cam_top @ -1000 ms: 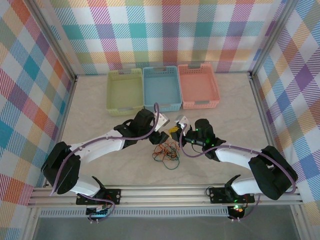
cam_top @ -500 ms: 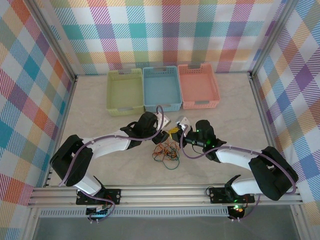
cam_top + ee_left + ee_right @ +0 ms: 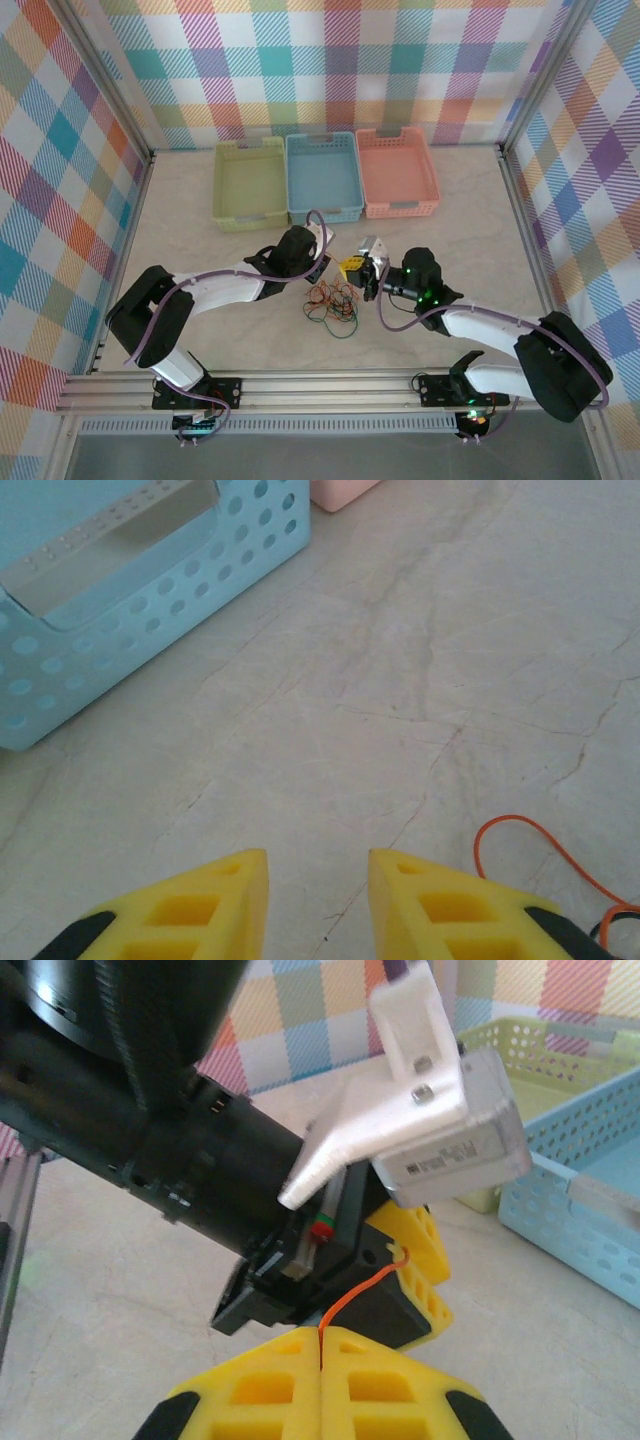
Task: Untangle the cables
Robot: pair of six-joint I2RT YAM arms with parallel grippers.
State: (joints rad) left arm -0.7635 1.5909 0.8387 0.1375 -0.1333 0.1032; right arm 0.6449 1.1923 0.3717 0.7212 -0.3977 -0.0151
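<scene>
Clearly the right claw (image 3: 321, 1342) was clenched on an orange cable (image 3: 362, 1293) that ran toward the left claw (image 3: 318, 878), whose empty jaws stood parted just beside it.

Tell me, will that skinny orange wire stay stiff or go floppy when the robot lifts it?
Probably floppy: the orange wire bends in a curve where it leaves the shut right pincer. It looks very thin, so likely light. It may drag the others along, since the cables lie looped together in one pile.
</scene>
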